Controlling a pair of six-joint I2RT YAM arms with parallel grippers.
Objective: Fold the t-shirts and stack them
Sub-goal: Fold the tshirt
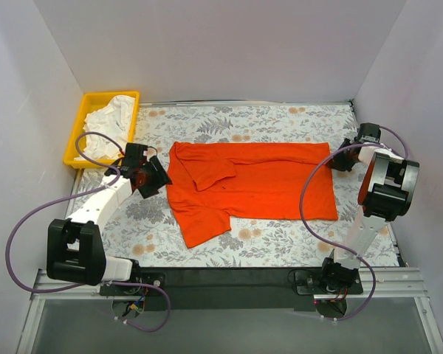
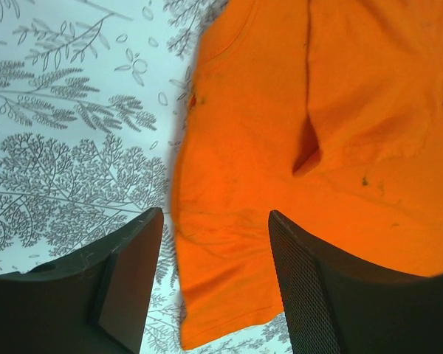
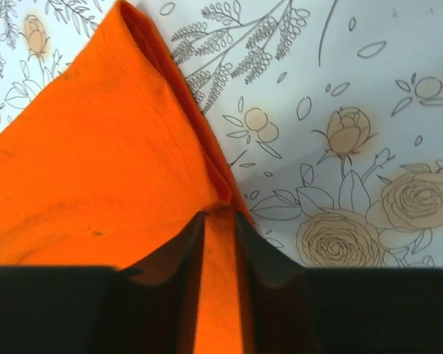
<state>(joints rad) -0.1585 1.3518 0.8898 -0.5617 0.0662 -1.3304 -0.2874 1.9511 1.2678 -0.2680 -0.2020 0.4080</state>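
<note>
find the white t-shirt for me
Top view: the white t-shirt lies crumpled in the yellow tray at the far left corner.

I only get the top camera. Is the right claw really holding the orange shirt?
Observer: No. In the right wrist view the right gripper is starting to open at a folded edge of the orange-red t-shirt.
Operator: And the left claw?
Observer: The left wrist view shows the left gripper open. Its fingers are wide apart, with the shirt's edge showing between them, and it holds nothing.
</note>
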